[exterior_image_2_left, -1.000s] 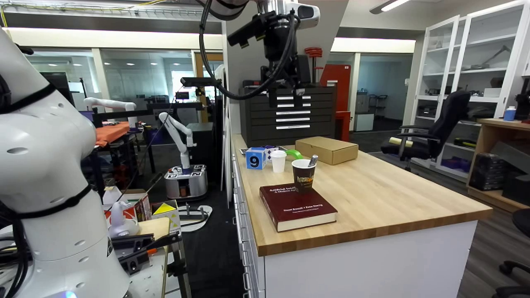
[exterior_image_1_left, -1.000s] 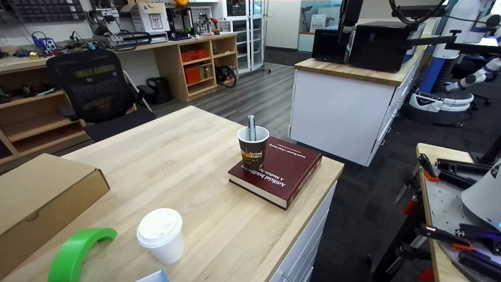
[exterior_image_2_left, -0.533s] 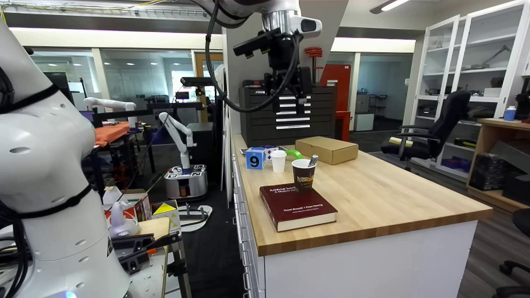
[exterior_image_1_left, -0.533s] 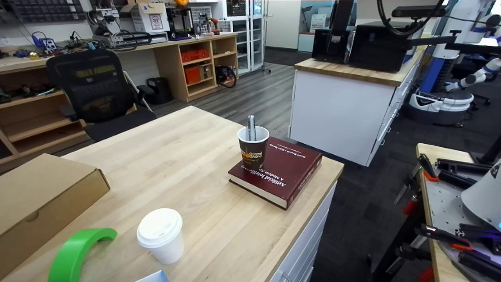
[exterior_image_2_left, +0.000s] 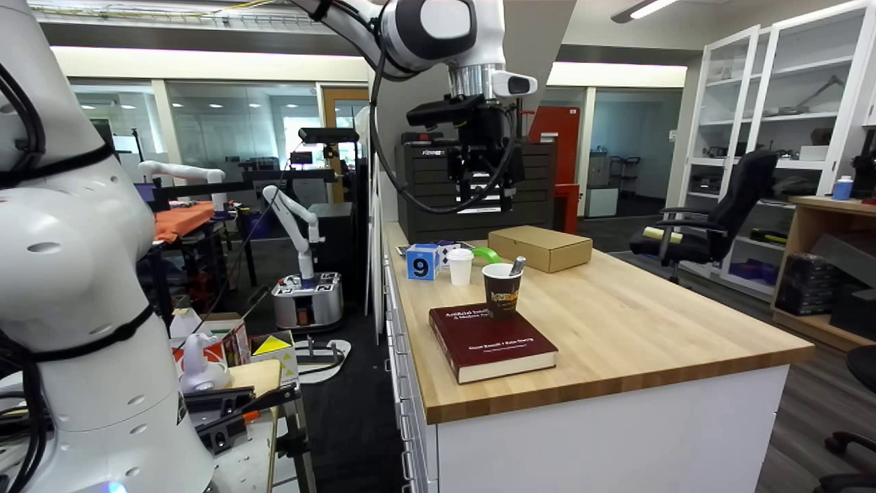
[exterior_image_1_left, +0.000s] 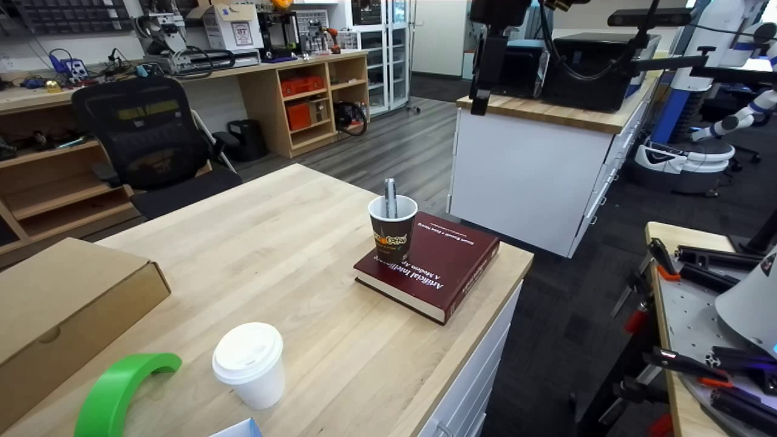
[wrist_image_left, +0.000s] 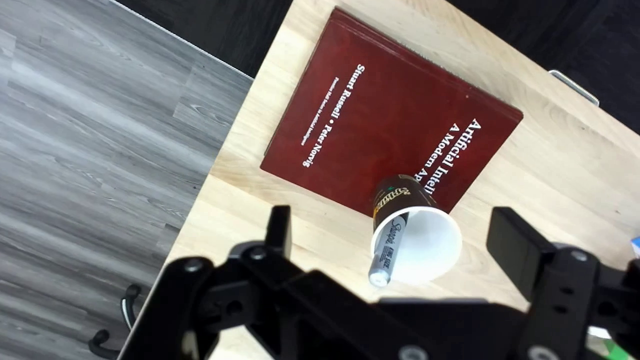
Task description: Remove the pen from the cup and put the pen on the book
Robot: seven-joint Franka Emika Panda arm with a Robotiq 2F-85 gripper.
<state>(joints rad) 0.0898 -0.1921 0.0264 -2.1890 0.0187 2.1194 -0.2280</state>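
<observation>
1 smooth silver-grey pen (wrist_image_left: 389, 251) is leaning in the brown paper cup (wrist_image_left: 404, 198), its end poking past the round rim at approx 8 o'clock (wrist view). Cup is standing on the maroon hardcover book (wrist_image_left: 387, 110). Gripper (wrist_image_left: 396, 236) is hovering above, 2 flat black pads sitting wide apart at 9 & 3 o'clock. Pale wood table (exterior_image_2_left: 643, 318) is running beneath; in an exterior view, rect. cardboard box (exterior_image_2_left: 539, 248) is lying at 1 o'clock from cup. Grey plank floor (wrist_image_left: 110, 135) is showing at wrist view's 9.
</observation>
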